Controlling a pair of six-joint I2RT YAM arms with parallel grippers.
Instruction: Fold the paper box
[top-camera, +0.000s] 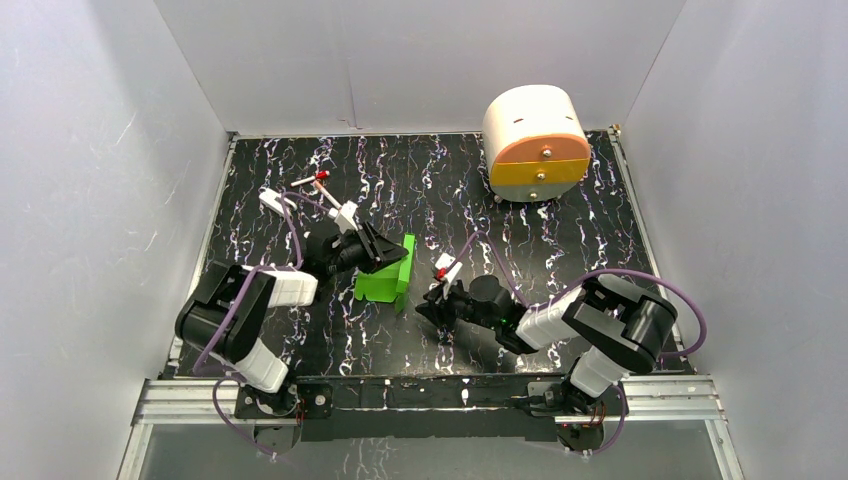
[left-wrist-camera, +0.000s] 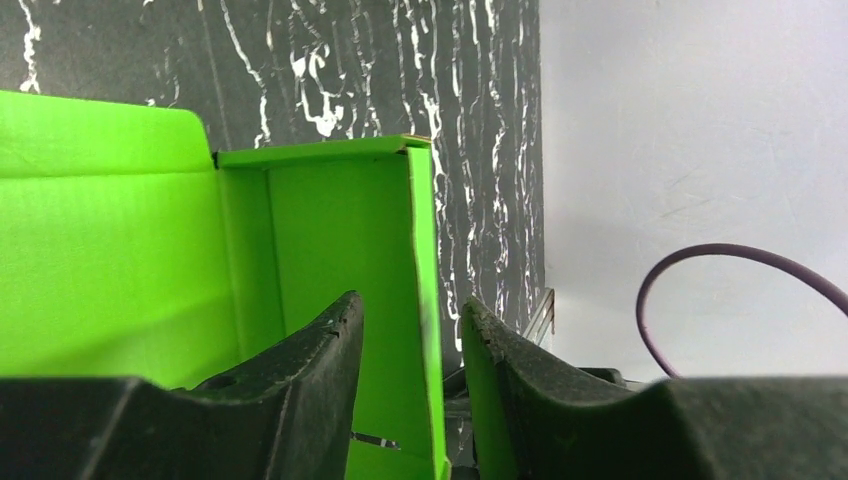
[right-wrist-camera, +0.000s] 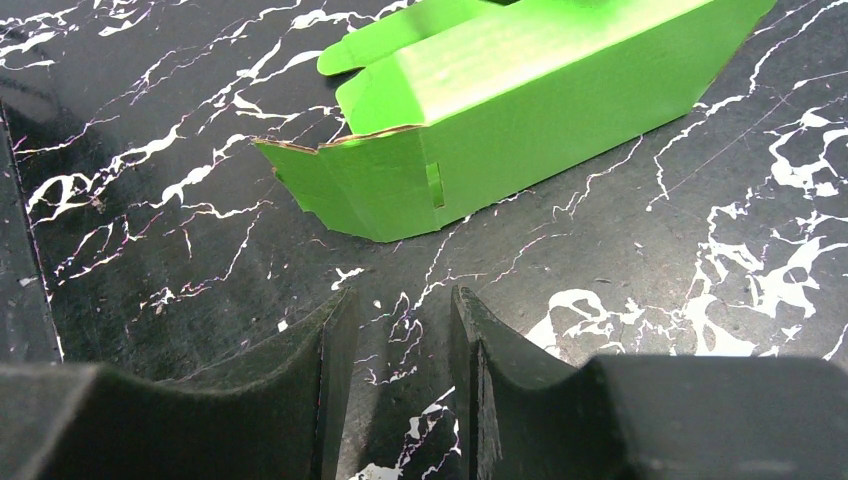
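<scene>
Box (top-camera: 383, 282) — bright green, half-folded — sits on the table (top-camera: 430, 180) near its middle, between the two arms. From above, the left gripper (top-camera: 378, 252) reaches over the box from the left, its fingertips at the right wall. The right gripper (top-camera: 428, 305) lies low just right of the box, apart from it. A drawer unit (top-camera: 535, 145) stands at the far right corner, well apart.

Left wrist: the fingers (left-wrist-camera: 320, 350) straddle an upright wall of the box, one inside it, one outside. A dark gap shows beside the outer finger, so the jaws stand parted around the card, not pinching it. A purple cable (left-wrist-camera: 700, 258) loops at right.

Right wrist: the jaws are parted, with only table between them. The box lies just ahead, its slotted end flap (right-wrist-camera: 380, 195) turned towards the gripper — not touching.
</scene>
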